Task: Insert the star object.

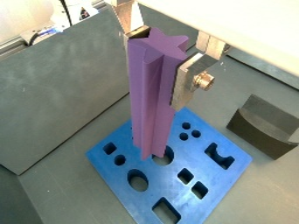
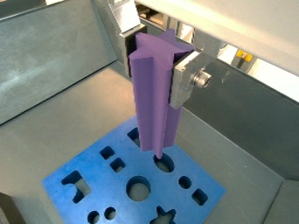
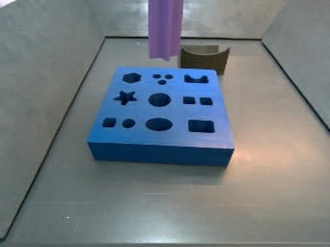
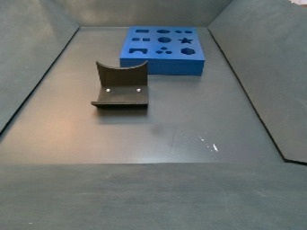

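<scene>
The star object (image 1: pixel 152 96), a long lavender peg with fluted sides, hangs upright in my gripper (image 1: pixel 158 61), which is shut on its top end; the silver fingers (image 1: pixel 187 80) press on two sides. It shows the same way in both wrist views (image 2: pixel 155 105). Its lower end hovers above the blue block (image 1: pixel 222 179) with shaped holes, near a round hole. In a side view the peg (image 3: pixel 165 27) hangs over the block's far edge (image 3: pixel 165 145), away from the star-shaped hole (image 3: pixel 125 96); the gripper is out of frame there. The star hole also shows in a wrist view (image 2: pixel 163 216).
A dark brown curved block (image 3: pixel 204 58) stands just behind the blue block, also seen in a wrist view (image 1: pixel 267 127) and standing mid-floor in front of the blue block in the other side view (image 4: pixel 120 87). Grey walls enclose the floor. The blue block (image 4: pixel 166 49) sits near the far wall.
</scene>
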{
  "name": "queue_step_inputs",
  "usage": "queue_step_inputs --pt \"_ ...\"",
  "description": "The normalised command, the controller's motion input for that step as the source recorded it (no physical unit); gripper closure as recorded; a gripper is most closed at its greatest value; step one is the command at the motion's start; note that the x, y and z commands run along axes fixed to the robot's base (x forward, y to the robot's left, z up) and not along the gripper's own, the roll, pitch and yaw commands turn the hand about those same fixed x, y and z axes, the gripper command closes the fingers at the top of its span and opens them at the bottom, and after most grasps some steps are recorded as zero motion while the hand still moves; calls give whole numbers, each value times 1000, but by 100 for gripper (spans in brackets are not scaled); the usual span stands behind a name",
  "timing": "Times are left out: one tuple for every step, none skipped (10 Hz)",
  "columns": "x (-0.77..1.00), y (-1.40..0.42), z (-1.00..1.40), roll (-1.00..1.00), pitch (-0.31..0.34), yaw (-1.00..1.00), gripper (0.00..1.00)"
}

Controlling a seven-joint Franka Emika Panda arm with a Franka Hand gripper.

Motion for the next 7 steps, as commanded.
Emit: queue_step_inputs --pt "-51 20 0 0 -9 0 100" --pt "-577 160 -234 26 -57 -563 100" --pt "-666 186 -411 34 -43 -643 100" --pt "-726 254 -569 69 -87 -551 100" --pt "-789 226 -760 79 -147 -466 100" --pt "-786 209 -631 1 -290 -280 100" --pt "-729 200 -529 0 -356 -203 100"
